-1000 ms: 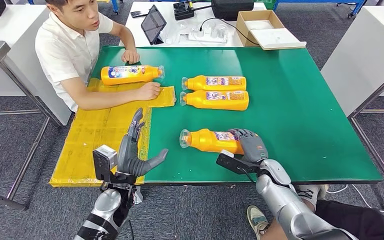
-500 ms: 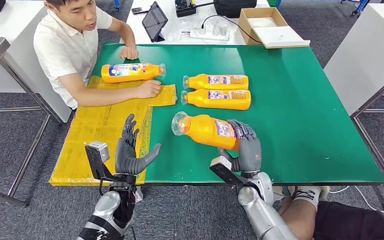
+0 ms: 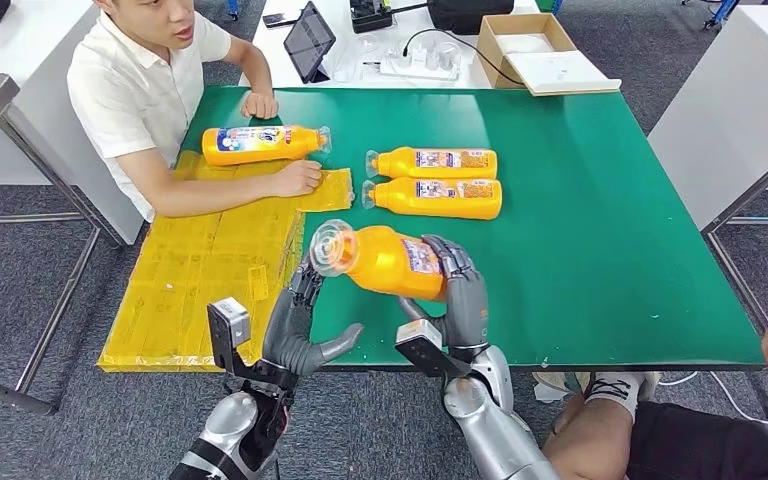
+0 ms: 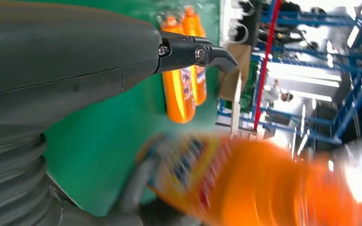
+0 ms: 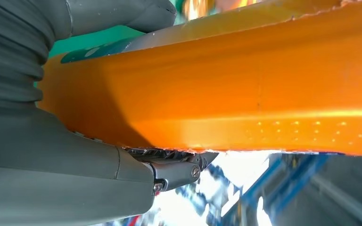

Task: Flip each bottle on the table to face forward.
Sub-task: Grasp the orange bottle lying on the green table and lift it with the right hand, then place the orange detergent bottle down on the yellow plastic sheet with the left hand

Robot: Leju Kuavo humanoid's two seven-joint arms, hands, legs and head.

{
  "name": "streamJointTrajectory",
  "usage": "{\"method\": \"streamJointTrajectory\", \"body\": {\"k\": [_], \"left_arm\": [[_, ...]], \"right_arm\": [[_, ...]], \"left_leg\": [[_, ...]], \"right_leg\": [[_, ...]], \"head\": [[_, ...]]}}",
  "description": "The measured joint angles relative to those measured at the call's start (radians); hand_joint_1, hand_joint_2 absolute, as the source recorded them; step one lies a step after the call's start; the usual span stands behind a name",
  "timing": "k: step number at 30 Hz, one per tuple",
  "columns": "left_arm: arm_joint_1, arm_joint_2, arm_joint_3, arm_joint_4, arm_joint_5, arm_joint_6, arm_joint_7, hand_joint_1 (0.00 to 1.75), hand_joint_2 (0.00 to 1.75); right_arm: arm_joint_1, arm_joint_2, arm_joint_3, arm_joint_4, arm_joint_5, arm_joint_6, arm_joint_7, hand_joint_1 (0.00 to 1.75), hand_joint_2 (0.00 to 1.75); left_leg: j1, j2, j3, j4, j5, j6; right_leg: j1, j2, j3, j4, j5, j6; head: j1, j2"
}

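My right hand [image 3: 463,293] grips an orange bottle [image 3: 388,262] by its base end and holds it tilted above the green table [image 3: 600,230], its clear cap [image 3: 332,246] pointing left and toward me. Seen close in the right wrist view, the orange body [image 5: 245,89] lies across my right hand [image 5: 52,183]. My left hand [image 3: 300,322] is open just below the cap, fingers spread upward and holding nothing. The left wrist view shows the held bottle [image 4: 264,183] blurred beyond my left hand [image 4: 70,56]. Two more orange bottles [image 3: 432,163] [image 3: 434,198] lie side by side mid-table, labels up.
A person sits at the table's left, one hand [image 3: 298,179] resting on a yellow sheet [image 3: 210,260]. Another orange bottle [image 3: 258,145] lies by that person's arm. A cardboard box [image 3: 535,55] and a tablet [image 3: 307,42] are on the white table behind. A person's leg [image 3: 600,430] is at lower right.
My right hand has lifted the bottle off the table and carried it left, tilting the cap up. My left hand has moved right, coming in under the cap.
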Motion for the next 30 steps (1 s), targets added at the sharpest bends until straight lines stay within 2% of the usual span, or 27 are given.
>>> {"method": "streamJointTrajectory", "body": {"k": [12, 20, 26, 30], "left_arm": [[-0.002, 0.001, -0.03, 0.0, -0.041, 0.005, -0.003, 0.0, 1.75], [-0.018, -0.017, -0.025, 0.017, -0.008, 0.078, 0.036, 0.0, 1.75], [-0.022, -0.026, -0.018, 0.023, 0.016, 0.101, 0.046, 0.0, 1.75], [-0.028, -0.037, -0.014, 0.025, 0.096, 0.121, 0.056, 0.0, 1.75]], "right_arm": [[-0.059, 0.039, 0.052, 0.129, -0.026, 0.03, -0.002, 1.75, 1.75], [-0.07, 0.095, 0.115, 0.158, 0.051, -0.04, -0.002, 1.75, 1.75], [-0.07, 0.111, 0.142, 0.168, 0.059, -0.065, -0.006, 1.75, 1.75], [-0.067, 0.12, 0.165, 0.166, 0.073, -0.086, -0.025, 1.75, 1.75]], "left_leg": [[0.0, 0.0, -0.001, 0.0, 0.0, 0.0], [0.001, 0.0, -0.001, 0.0, 0.0, 0.0], [0.001, 0.0, -0.001, 0.0, 0.0, 0.0], [0.001, 0.0, -0.001, 0.0, 0.0, 0.0]], "right_leg": [[0.0, 0.0, 0.0, 0.0, 0.0, 0.0], [0.0, 0.0, -0.001, 0.0, 0.0, 0.0], [0.0, 0.0, -0.001, 0.0, 0.0, 0.0], [0.0, 0.0, -0.001, 0.0, 0.0, 0.0]], "head": [[0.0, 0.0], [0.0, 0.0], [0.0, 0.0], [0.0, 0.0]]}}
